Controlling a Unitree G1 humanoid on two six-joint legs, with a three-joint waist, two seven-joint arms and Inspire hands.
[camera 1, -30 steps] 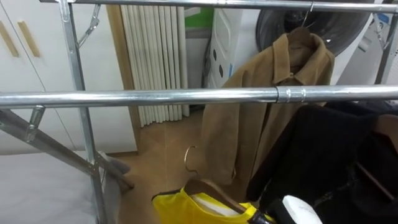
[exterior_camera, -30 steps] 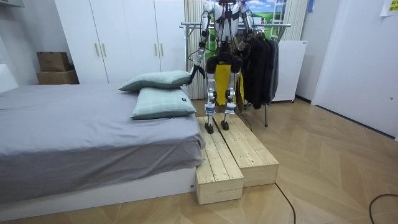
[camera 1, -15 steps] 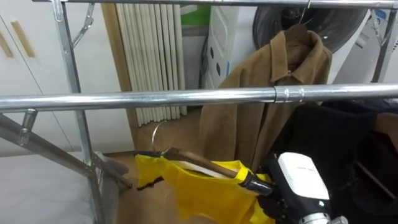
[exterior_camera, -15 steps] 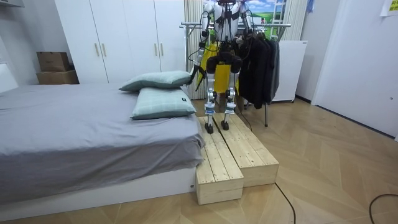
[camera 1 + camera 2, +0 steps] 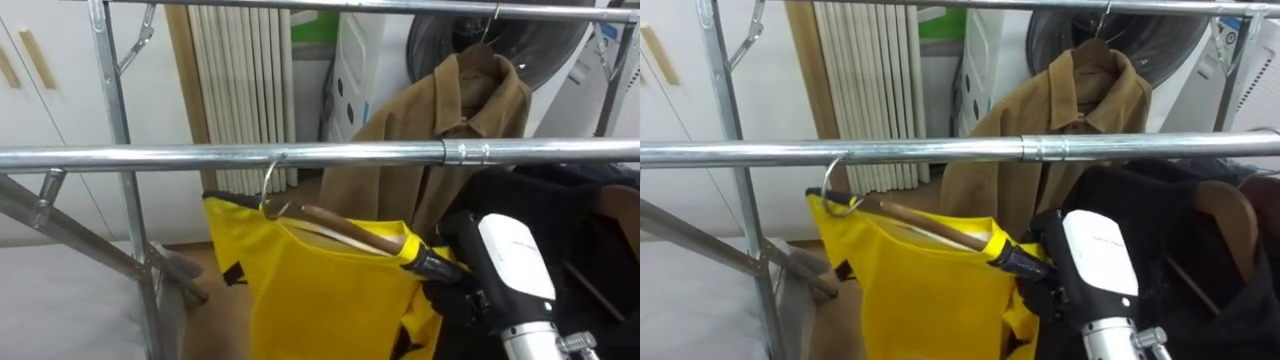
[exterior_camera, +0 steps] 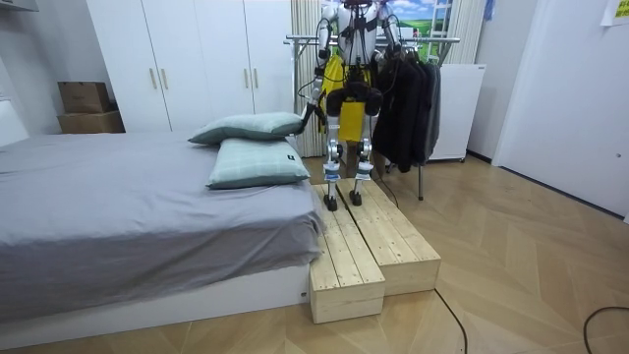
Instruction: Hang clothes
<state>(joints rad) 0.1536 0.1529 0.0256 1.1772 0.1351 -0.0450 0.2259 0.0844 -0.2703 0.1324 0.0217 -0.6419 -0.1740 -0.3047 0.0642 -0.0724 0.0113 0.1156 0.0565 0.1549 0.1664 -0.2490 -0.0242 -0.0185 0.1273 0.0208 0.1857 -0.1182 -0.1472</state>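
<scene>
yellow garment (image 5: 320, 295) draped on wooden hanger (image 5: 345, 228), just below front rail (image 5: 180, 157) | hanger hook (image 5: 268, 192) up against rail, whether over it cannot tell | right hand (image 5: 462, 285) fingers gripping hanger's right end | brown coat (image 5: 450, 140) on rear rail behind

Place: a bedroom in a home, seen from where I stand.
Bed: a wide bed (image 6: 147, 211) with grey bedding and two pale green pillows (image 6: 257, 162) takes up the room view's left.
Storage: white wardrobe (image 6: 187, 59) doors line the wall, with cardboard boxes (image 6: 84, 106) beside them.
Clothes: a metal clothes rail (image 5: 300, 156) runs right in front of me, and a brown coat (image 5: 450, 130) and dark garments (image 6: 413, 103) hang on it.
Floor: wood floor (image 6: 511, 265), with a low wooden platform (image 6: 378, 246) beside the bed, under my feet.
</scene>
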